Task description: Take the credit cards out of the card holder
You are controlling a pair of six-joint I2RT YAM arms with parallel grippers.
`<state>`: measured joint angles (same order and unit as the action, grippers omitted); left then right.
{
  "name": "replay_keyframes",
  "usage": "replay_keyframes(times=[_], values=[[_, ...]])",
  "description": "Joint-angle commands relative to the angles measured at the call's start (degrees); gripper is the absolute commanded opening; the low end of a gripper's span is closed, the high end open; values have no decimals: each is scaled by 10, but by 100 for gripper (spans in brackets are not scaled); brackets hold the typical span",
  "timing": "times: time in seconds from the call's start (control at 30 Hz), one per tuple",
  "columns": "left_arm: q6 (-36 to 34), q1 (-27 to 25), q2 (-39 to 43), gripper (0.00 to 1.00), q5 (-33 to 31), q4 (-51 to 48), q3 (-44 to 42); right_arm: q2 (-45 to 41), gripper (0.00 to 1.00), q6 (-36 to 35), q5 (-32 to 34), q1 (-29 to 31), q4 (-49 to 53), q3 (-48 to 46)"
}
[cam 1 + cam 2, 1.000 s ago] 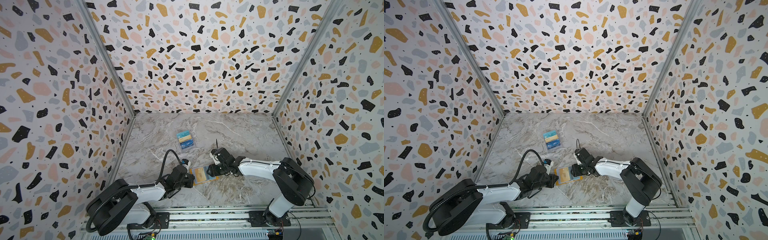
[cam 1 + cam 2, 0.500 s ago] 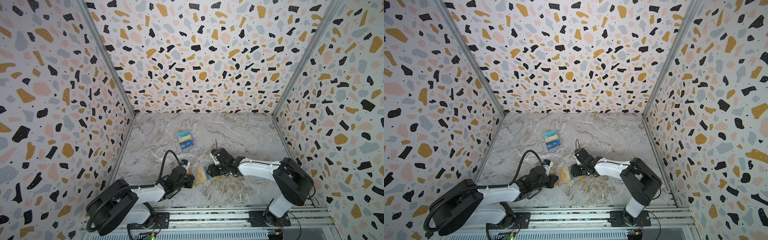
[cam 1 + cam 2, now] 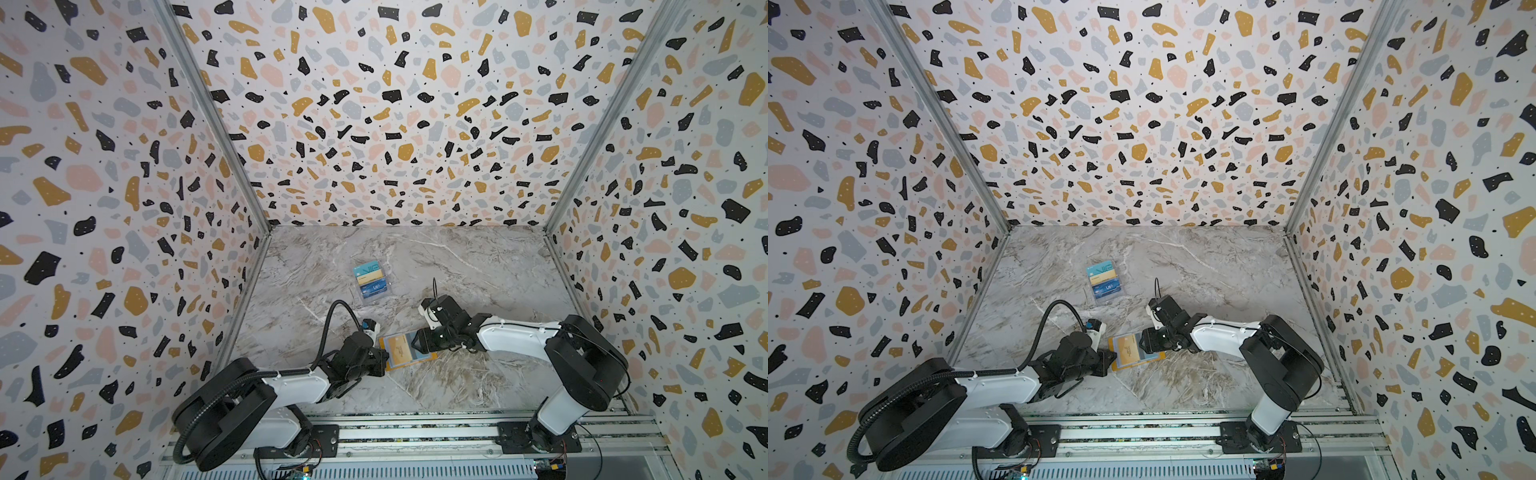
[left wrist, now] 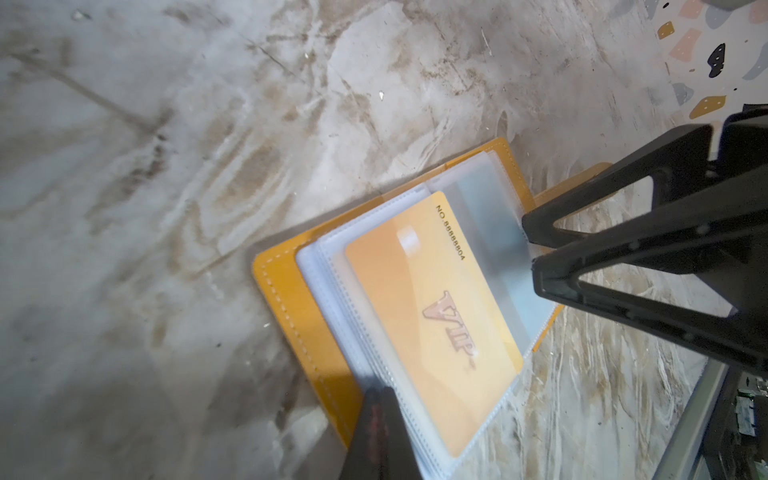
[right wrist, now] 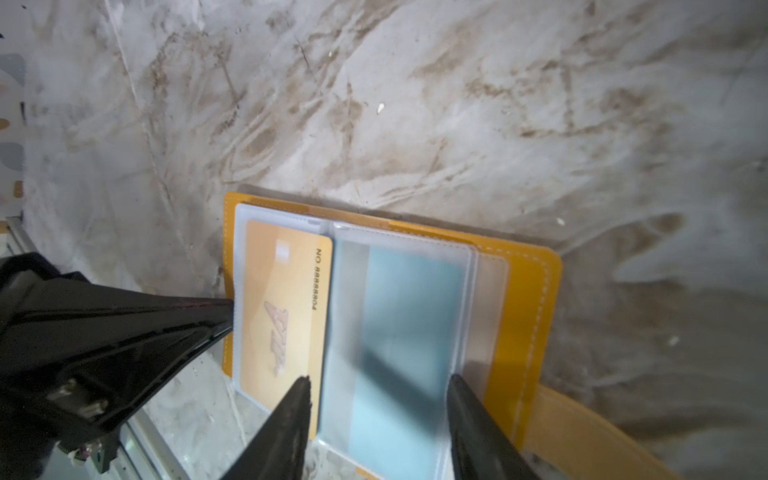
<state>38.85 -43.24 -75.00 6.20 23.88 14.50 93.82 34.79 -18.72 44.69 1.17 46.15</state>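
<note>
The mustard-yellow card holder [image 3: 399,353] [image 3: 1128,354] lies open on the marble table near the front. A gold credit card [image 4: 432,324] [image 5: 286,307] with VIP lettering sits in a clear sleeve. A teal credit card [image 5: 407,332] shows blurred inside the neighbouring sleeve. My left gripper [image 4: 380,390] [image 3: 384,359] is shut on the card holder's edge beside the gold card. My right gripper [image 5: 380,395] [image 3: 415,343] is open, its two fingers straddling the sleeve with the teal card. The holder's snap tab [image 5: 582,424] sticks out past the right gripper.
A clear tiered box [image 3: 372,280] [image 3: 1104,280] holding several cards stands farther back on the table. Speckled walls close in the table on three sides. An aluminium rail [image 3: 415,432] carrying both arm bases runs along the front edge.
</note>
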Motion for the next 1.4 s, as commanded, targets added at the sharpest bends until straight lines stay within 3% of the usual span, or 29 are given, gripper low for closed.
replay_keyframes(times=[0.0, 0.33, 0.63, 1.03, 1.2, 1.37], values=[[5, -1, -11, 4, 2, -11, -13, -30, 54, 16, -61, -4, -31, -15], [5, -1, -20, 4, 3, -5, -11, -67, 53, 44, -150, -26, -105, -44], [9, -1, -16, 4, 0, -2, -18, -72, 53, 51, -176, -27, -120, -47], [9, -1, 25, 5, -12, -29, -14, 8, 53, 62, -211, 18, -152, -23], [4, -1, 47, 5, -20, -46, -16, -31, 52, 48, -140, 16, -123, -24], [-2, -2, 51, 5, -21, -46, -17, -72, 52, 2, -8, 11, -2, 5]])
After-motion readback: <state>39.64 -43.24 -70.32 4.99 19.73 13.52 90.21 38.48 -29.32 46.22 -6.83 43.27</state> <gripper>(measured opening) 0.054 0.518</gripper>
